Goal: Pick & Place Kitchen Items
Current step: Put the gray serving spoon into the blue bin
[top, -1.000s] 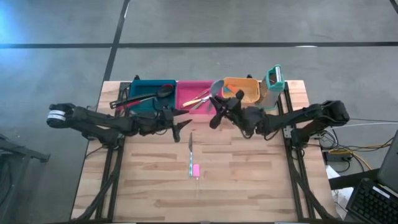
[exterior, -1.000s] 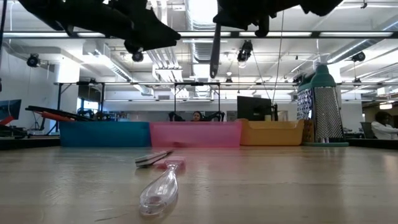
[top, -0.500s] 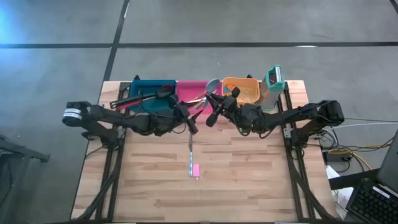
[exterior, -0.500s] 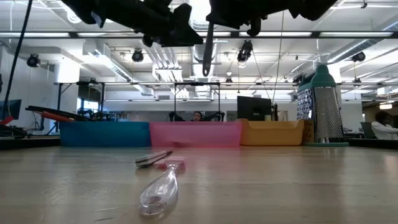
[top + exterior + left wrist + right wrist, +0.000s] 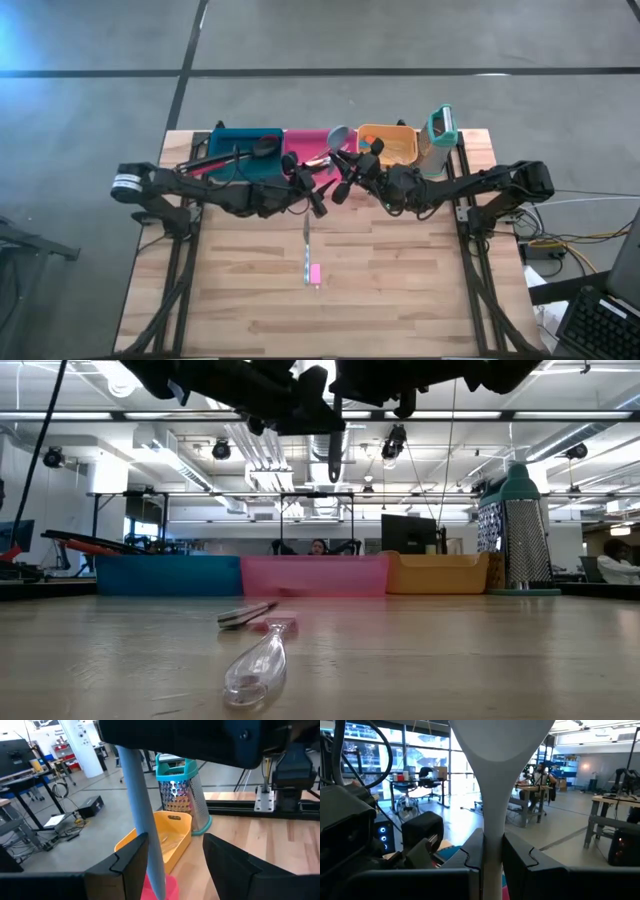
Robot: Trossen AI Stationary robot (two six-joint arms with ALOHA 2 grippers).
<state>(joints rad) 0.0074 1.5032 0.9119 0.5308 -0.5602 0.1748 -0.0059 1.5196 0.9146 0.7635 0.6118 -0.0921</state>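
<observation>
Two gripper fingers pinch the smooth, flared grey spatula.

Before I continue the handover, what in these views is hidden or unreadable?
- Contents of the pink bin: low view, its wall hides them; high view, both arms cover part of it.
- Grey spatula head: right wrist view, cut off at the top edge. The right hand is shut on its handle.
- Left hand: open around the spatula's handle, contact unclear.
- Pink-headed utensil on the table: head partly hidden behind its clear handle in low view.
</observation>
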